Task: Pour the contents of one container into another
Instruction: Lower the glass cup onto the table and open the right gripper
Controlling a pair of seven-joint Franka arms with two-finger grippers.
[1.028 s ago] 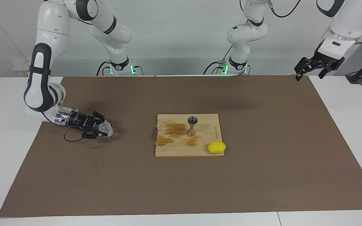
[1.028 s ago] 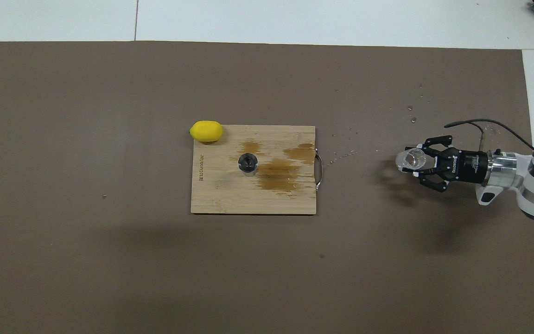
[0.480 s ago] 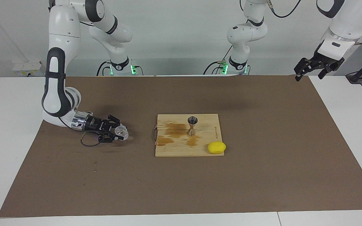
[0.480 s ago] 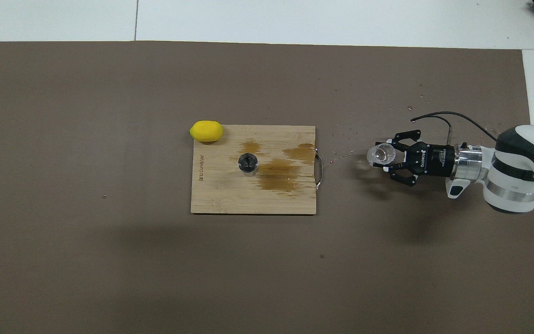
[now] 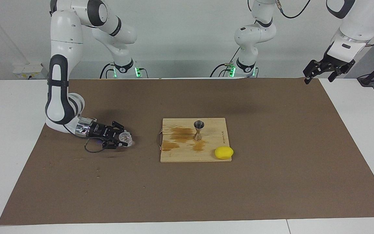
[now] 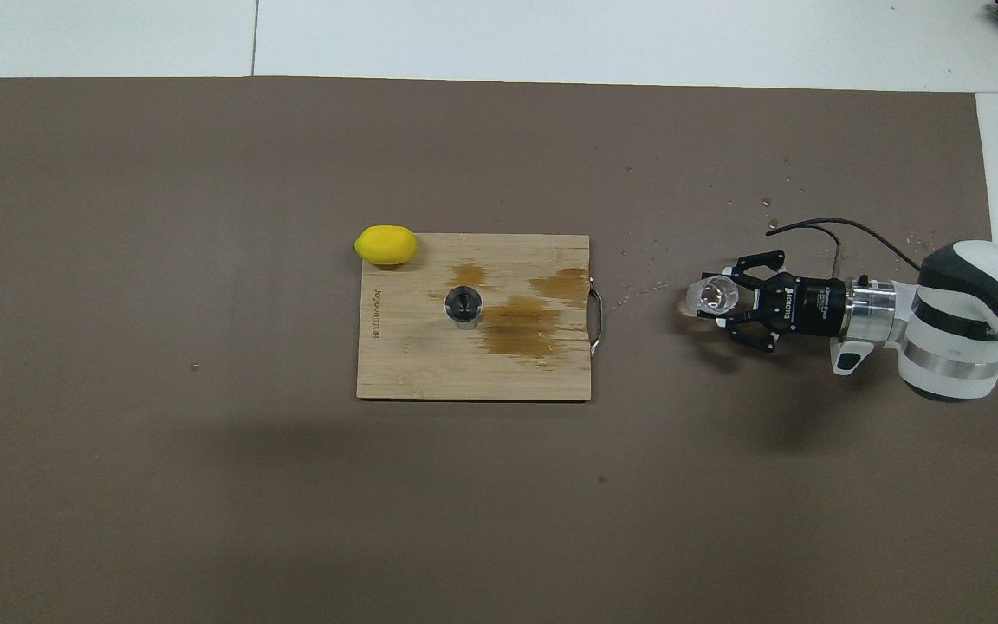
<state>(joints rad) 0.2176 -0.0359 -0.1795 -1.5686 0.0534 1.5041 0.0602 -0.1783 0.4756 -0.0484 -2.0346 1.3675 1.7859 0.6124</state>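
Right gripper (image 5: 122, 139) low over the brown mat (image 6: 204, 485), jaws closed around the small clear glass cup (image 6: 712, 295), cup roughly upright, mouth up. In the overhead view it sits at 3 o'clock of the wooden cutting board (image 6: 412, 373), off the board's metal handle (image 6: 599, 322). Steel hourglass jigger (image 5: 199, 130) stands upright mid-board beside brown wet stains (image 6: 521, 328). Yellow lemon (image 6: 386, 244) at the board's 11 o'clock corner. Left gripper (image 5: 318, 70) waits raised at the mat's edge, jaws apart, holding nothing.

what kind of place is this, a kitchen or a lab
Most likely a robot lab staged as a bar counter: four arms at a paper-covered table, with a jigger and lemon on a stained cutting board.
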